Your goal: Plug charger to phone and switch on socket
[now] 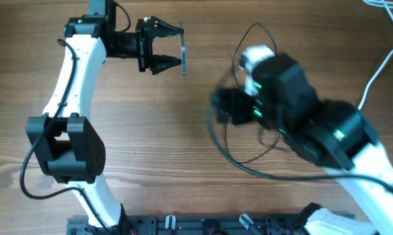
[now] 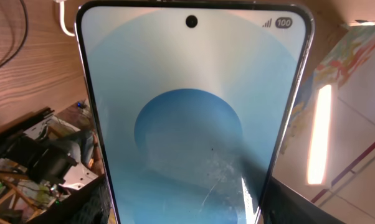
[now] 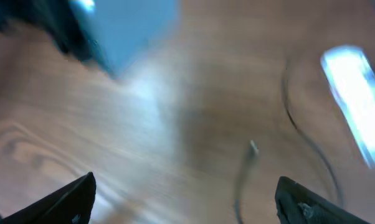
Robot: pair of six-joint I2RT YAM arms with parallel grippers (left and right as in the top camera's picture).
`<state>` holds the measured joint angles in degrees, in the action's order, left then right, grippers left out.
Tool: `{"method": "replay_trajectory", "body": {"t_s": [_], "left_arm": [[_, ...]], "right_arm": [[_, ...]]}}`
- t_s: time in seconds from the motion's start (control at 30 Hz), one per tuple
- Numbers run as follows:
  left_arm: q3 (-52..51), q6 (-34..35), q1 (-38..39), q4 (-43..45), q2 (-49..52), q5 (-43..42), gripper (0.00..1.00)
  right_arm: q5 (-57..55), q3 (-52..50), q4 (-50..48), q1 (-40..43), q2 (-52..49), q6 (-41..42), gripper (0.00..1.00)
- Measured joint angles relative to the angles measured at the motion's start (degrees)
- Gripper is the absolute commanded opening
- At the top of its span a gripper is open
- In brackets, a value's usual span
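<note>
Already the phone point(image 1: 183, 49) is off the counter point(image 1: 151, 143). It is pinched edge-on in the left claw point(image 1: 177, 47) above the far-middle part, close to the far edge. The left wrist view shows its lit blue screen filling the frame.

The right claw point(image 3: 186, 186) is spread wide and holds nothing, and its arm is blurred over the middle-right of the counter. Under it the black cable point(image 1: 249, 168) lies in loose loops, with its small connector tip point(image 3: 253, 147) resting on the wood. The white socket point(image 1: 256, 53) sits toward the far edge, right of centre, half hidden by that arm. Its white cord point(image 1: 379, 62) runs off to the far-right corner.

The cable looks light and floppy, so I judge it is best taken just behind the tip, where the stiff connector gives the fingers something firm. The phone is thin, smooth glass, likely slippery and breakable. A hold across its side edges suits it and leaves the port end free.
</note>
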<state>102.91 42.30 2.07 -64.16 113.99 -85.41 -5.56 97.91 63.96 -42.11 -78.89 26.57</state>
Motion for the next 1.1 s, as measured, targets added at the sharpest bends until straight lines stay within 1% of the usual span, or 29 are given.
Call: {"method": "replay_trajectory", "body": {"t_s": [0.03,0.13,0.2,0.27,0.3,0.37,0.5,0.6,0.7,0.93,1.0,1.1], "left_arm": [[0.0,0.1,0.0,0.0,0.0,0.0,0.71],[0.0,0.1,0.0,0.0,0.0,0.0,0.71],[0.0,0.1,0.0,-0.1,0.0,0.0,0.71],[0.0,0.1,0.0,0.0,0.0,0.0,0.71],[0.0,0.1,0.0,0.0,0.0,0.0,0.71],[0.0,0.1,0.0,0.0,0.0,0.0,0.71],[0.0,0.1,0.0,0.0,0.0,0.1,0.71],[0.0,0.1,0.0,0.0,0.0,0.1,0.71],[0.0,0.1,0.0,0.0,0.0,0.1,0.72],[0.0,0.1,0.0,0.0,0.0,0.2,0.72],[0.0,0.1,0.0,0.0,0.0,0.2,0.72],[0.0,0.1,0.0,0.0,0.0,0.2,0.72]], "right_arm": [[-3.1,6.5,0.1,-2.3,-5.0,0.2,0.88],[-11.0,16.6,-0.3,-6.0,-14.6,0.4,0.88],[-14.3,17.9,-0.9,-6.6,-17.7,0.9,0.88],[-16.6,18.1,-1.7,-7.3,-20.5,1.3,0.86],[-17.2,18.1,-2.6,-7.5,-21.4,1.3,0.83],[-18.1,18.1,-4.2,-8.7,-22.7,1.7,0.68],[-20.3,18.1,-5.6,-9.6,-23.5,2.4,0.69],[-21.7,18.3,-5.8,-9.6,-25.3,2.8,0.66],[-23.6,18.3,-5.8,-9.6,-27.5,3.0,0.57],[-27.4,18.3,-6.9,-9.6,-27.7,3.4,0.47],[-27.5,18.3,-7.1,-9.6,-27.7,3.4,0.40],[-27.5,18.3,-7.3,-9.6,-27.7,3.4,0.33]]}}
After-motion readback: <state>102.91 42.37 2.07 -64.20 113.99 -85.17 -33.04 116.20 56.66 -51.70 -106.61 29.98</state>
